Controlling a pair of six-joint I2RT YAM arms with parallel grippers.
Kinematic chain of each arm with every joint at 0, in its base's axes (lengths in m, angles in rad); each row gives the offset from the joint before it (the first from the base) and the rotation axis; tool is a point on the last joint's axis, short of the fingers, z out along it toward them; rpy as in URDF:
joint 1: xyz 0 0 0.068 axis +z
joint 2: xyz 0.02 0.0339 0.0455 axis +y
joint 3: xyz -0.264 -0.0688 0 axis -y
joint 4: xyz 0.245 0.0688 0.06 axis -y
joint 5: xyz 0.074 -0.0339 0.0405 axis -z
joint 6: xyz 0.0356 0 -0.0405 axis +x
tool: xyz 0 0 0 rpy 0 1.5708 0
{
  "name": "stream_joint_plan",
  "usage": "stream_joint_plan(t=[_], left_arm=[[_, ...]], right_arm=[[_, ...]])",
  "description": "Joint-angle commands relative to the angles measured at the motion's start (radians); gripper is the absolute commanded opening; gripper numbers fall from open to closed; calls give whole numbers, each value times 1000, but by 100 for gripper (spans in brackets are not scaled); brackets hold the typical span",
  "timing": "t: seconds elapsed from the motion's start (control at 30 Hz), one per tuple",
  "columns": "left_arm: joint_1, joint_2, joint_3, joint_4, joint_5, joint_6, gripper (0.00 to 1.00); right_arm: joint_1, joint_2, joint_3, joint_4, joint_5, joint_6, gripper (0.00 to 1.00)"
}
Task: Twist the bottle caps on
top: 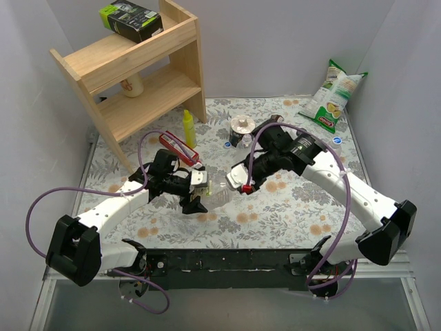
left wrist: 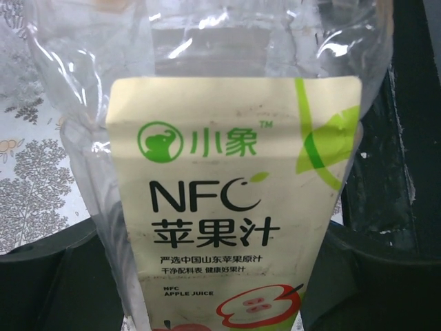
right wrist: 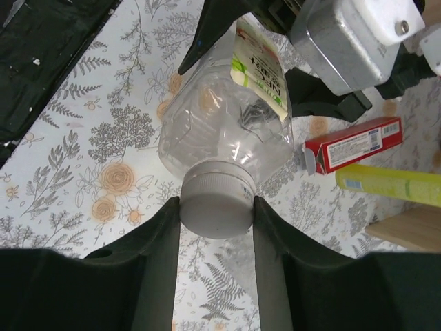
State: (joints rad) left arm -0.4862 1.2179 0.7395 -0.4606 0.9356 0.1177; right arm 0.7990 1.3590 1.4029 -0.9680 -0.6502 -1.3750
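Nearest to us, over the middle of the table (top: pixel 289 207), the left gripper (top: pixel 196 191) is clenched around the labelled body of a clear bottle (left wrist: pixel 234 207), holding it on its side with the neck pointing toward the other arm. The right gripper (right wrist: pixel 216 207) is clamped on the white cap (right wrist: pixel 213 200), one finger on each side, and the cap sits on the bottle's neck. We cannot tell how far it is threaded.

We judge the bottle to be empty and very light. Its walls look thin and already dented, so it should buckle under a hard squeeze, and the smooth plastic may slip round in the jaws as the cap tightens. We think the best hold is around the body with moderate pressure, close to the stiffer shoulder. The cap looks rigid and is best pinched squarely across its sides, as it is now.

Beyond the bottle lie a red box (right wrist: pixel 355 143) and a yellow squeeze bottle (top: pixel 188 129). Farther back, a blue cap (top: pixel 336 140) rests on the table near the black-and-white jar.
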Motion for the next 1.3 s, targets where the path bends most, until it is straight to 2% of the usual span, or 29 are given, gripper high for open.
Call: stream_joint_plan(t=[0.0,0.03,0.07,0.13,0.17,0.27,0.37,0.4,0.43,0.47,0.5,0.53,0.57,0.6,0.63,0.67,0.7,0.77,0.83,0.87,0.9,0.97,1.0,1.07,1.2,1.27], left_arm=[[5,-56,-18,215,-104,-186,0],[3,-75,-32,338,-197,-267,0],[-5,-89,-46,394,-249,-297,0],[-32,-106,-61,515,-419,-325,0],[-38,-103,-57,533,-461,-329,0],[-60,-80,-26,566,-565,-322,0],[-84,-75,-25,573,-609,-288,0],[-89,-77,-31,570,-609,-256,0],[-94,-80,-43,560,-609,-245,0],[-94,-81,-51,554,-609,-239,0],[-94,-80,-55,545,-609,-236,0],[-94,-78,-60,518,-606,-234,0],[-94,-78,-68,499,-603,-236,0],[-94,-72,-71,482,-597,-237,0],[-94,-69,-75,440,-589,-249,0],[-94,-64,-77,422,-584,-259,0],[-92,-61,-77,401,-577,-266,0],[-85,-61,-81,350,-529,-279,0],[-63,-83,-94,306,-433,-268,0],[-57,-90,-97,292,-385,-247,0],[-49,-101,-94,275,-342,-230,0],[-40,-119,-82,209,-217,-150,0],[-40,-120,-59,180,-187,-123,0],[-40,-109,-36,111,-121,-67,0],[-40,-84,8,31,-95,36,0],[-40,-80,21,25,-87,42,0]], right_arm=[[5,106,123,-87,-45,207,11],[3,144,155,-136,-70,281,11],[-1,234,250,-187,-95,322,10],[-33,325,327,-312,-143,411,8],[-47,394,355,-331,-193,495,8],[-87,428,355,-308,-226,609,6],[-101,474,389,-281,-273,736,1],[-124,483,389,-255,-290,896,1],[-142,495,380,-227,-322,980,1],[-167,511,363,-153,-430,1076,1],[-211,522,346,-112,-504,1241,1],[-219,531,353,-88,-563,1258,3],[-219,537,382,-98,-595,1208,6],[-219,537,419,-119,-571,1164,21],[-221,534,462,-109,-550,1139,30],[-224,526,485,-103,-543,1122,50],[-240,520,510,-106,-551,1093,74],[-262,496,579,-115,-533,1009,87],[-288,470,607,-171,-508,903,90],[-290,427,602,-211,-479,693,90],[-287,398,578,-244,-461,585,91],[-277,293,504,-273,-404,324,91],[-253,257,407,-268,-373,245,91],[-216,155,314,-250,-267,69,92],[-146,34,118,-106,-171,37,84],[-129,-3,91,-52,-157,40,82]])
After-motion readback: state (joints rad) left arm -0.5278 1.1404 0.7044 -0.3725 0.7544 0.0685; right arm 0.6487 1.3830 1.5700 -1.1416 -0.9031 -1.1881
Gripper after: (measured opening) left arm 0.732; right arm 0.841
